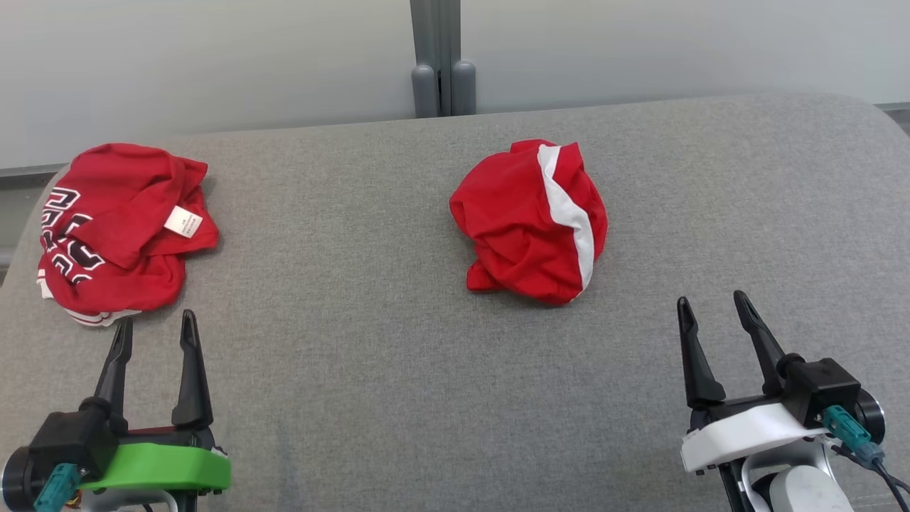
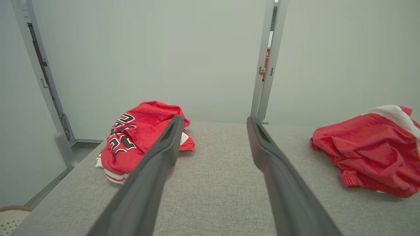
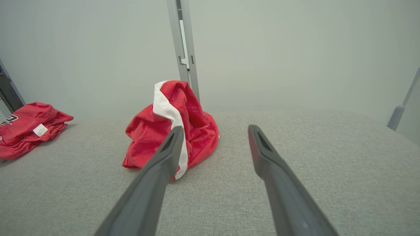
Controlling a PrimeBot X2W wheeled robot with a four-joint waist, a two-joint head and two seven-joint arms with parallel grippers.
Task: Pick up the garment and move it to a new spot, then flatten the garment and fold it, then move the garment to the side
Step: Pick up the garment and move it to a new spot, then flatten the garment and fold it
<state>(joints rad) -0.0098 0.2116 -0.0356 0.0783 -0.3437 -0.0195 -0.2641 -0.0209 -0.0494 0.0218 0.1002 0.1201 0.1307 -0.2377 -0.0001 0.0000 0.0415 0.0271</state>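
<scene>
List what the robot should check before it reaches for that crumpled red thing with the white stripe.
1. Is the left gripper open and empty? Ok.
2. Is the right gripper open and empty? Ok.
3. Does the striped red garment lie free, with nothing on it? Ok.
4. Is the lettered red garment well apart from it? Ok, it lies at the far left.
5. Is there room on the grey table for a new spot? Ok.
6. Is the striped red garment flat enough to fold? Not ok, it is bunched in a heap.
</scene>
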